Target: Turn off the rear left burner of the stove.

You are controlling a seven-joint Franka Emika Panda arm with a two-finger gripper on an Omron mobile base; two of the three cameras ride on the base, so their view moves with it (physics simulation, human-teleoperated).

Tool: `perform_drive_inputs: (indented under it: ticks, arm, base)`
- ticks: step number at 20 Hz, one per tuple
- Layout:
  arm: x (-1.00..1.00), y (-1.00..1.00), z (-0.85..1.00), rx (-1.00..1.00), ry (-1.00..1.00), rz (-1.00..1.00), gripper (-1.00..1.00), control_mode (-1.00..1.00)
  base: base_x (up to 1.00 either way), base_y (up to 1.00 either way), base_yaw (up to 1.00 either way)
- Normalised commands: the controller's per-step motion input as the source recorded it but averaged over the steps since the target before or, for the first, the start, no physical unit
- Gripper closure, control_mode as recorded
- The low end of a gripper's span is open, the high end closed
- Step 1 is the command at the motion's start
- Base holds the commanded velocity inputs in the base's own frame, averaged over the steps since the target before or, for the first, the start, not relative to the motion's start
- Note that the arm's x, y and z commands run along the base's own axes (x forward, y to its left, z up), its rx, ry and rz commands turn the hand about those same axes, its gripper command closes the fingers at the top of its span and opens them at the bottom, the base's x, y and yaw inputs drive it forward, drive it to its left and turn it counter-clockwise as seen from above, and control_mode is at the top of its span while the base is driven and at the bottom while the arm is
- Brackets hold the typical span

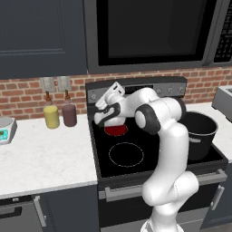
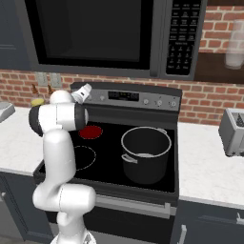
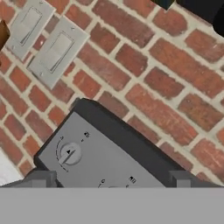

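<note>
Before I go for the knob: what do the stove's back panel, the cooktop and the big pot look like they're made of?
The back panel looks like brushed grey metal, matte, with a round knob in the same grey. The cooktop seems to be black glass: flat, dark, with thin white rings and a glowing red rear left burner. The pot looks like dark metal with a dull sheen, though coated or enamelled is possible.

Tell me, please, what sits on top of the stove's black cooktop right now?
On the stove, a dark pot stands on the right side, and the rear left burner glows red. The pot covers the zones beneath it, and the arm hides part of the left side.
</note>
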Motion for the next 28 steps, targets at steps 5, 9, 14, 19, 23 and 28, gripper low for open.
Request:
perform_drive_inputs:
  ticks: [5, 9, 14, 19, 23, 28]
  arm:
    - [-0.02, -0.33, -0.67, 0.21, -0.20, 0.00, -1.00, -1.00]
    - [-0.16, -0.38, -0.58, 0.11, -0.18, 0.00, -1.00, -1.00]
    - [-0.02, -0.02, -0.09, 0.01, -0.01, 0.00, -1.00, -1.00]
    - [-0.01, 0.02, -0.51, -0.09, 0.00, 0.03, -1.00, -1.00]
    - [0.00, 0.20, -0.54, -0.12, 0.00, 0.01, -1.00, -1.00]
    - [0.04, 0.17, -0.21, -0.05, -0.03, 0.00, -1.00, -1.00]
  base:
    - [0.00, 0.00, 0.00]
    - [0.00, 0.00, 0.00]
    - [0.00, 0.00, 0.00]
    - [0.00, 0.00, 0.00]
    - [0.00, 0.00, 0.00]
    - [0.00, 0.00, 0.00]
